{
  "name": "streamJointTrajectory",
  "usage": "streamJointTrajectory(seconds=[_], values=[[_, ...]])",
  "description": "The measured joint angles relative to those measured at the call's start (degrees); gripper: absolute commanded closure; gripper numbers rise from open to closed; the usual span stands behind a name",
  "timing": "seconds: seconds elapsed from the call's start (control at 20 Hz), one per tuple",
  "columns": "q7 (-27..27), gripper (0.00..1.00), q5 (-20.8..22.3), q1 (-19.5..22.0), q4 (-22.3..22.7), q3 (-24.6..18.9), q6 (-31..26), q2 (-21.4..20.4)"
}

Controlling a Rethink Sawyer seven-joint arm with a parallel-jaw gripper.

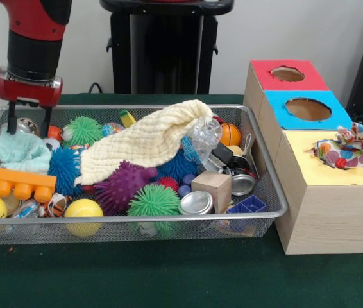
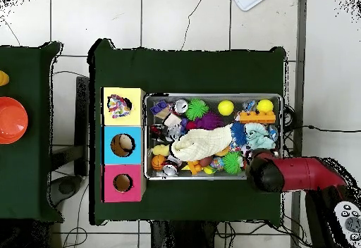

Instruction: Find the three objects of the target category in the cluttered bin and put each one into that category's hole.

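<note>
The hand (image 1: 26,124), its two black fingers spread apart and empty, hangs over a pale fluffy cloth (image 1: 20,153) in the wire-mesh bin (image 1: 268,186). One ruffled dotted fabric piece (image 1: 346,147) sits at the hole of the wooden box's yellow top (image 1: 335,172) beside the bin, on the green worktop (image 1: 168,276).

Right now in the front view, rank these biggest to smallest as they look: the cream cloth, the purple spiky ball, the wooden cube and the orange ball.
1. Cream cloth
2. Purple spiky ball
3. Wooden cube, though it sits nearer the camera
4. Orange ball, partly hidden and farther back
</note>
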State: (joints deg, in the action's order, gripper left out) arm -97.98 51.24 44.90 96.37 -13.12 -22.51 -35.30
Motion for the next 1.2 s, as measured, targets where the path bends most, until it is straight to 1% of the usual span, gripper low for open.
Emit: streamJointTrajectory(seconds=[0.6, 0.95, 1.2], values=[[0.0, 0.0, 2.76, -0.3, -2.51, 0.01, 2.49, 2.21], [0.0, 0.0, 3.74, -2.27, -4.6, 0.45, 4.94, 3.81], [0.0, 0.0, 3.75, -3.59, -5.91, 0.71, 6.32, 6.21]])
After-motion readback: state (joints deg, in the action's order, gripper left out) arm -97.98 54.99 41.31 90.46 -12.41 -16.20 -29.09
